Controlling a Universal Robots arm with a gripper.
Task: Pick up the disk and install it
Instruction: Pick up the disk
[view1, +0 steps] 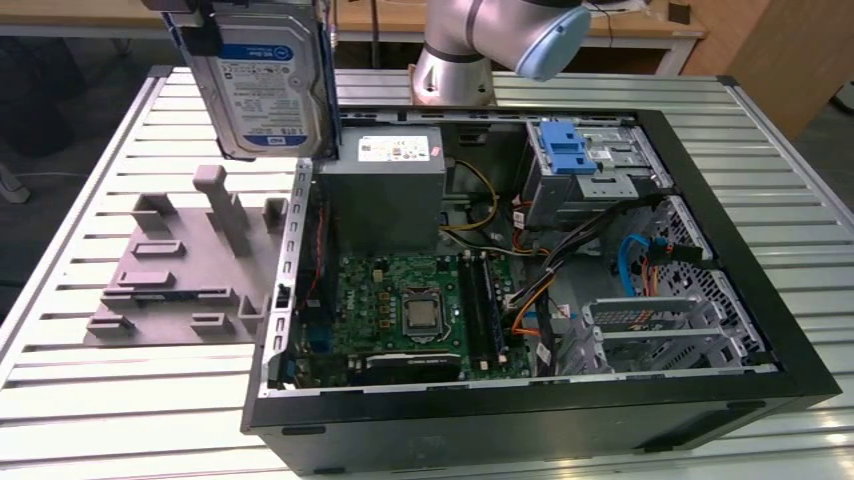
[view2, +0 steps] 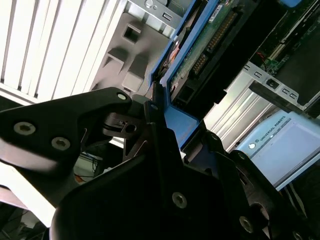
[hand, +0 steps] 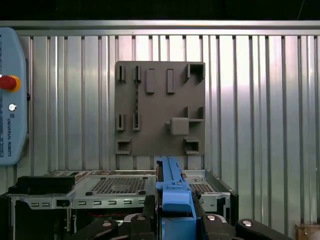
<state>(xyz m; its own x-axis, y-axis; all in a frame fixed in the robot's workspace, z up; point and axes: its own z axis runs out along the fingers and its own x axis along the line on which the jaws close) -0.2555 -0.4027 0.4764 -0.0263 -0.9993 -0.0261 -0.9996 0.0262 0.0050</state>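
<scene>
The claw (hand: 174, 212) clamps the disk (view1: 260, 85) by its blue bracket, held upright aloft

The disk (view1: 254, 70) carries a blue-and-white label (view1: 274, 100) with rows of small print and barcodes, too fine to make out. A white sticker (view1: 396, 148) with dark print sits on the grey box (view1: 380, 205) inside the computer case (view1: 747, 250). The teach pendant (hand: 9, 100) on the bench (hand: 260, 100) bears dark lettering (hand: 10, 134) along one edge, legible in both wrist views.
</scene>
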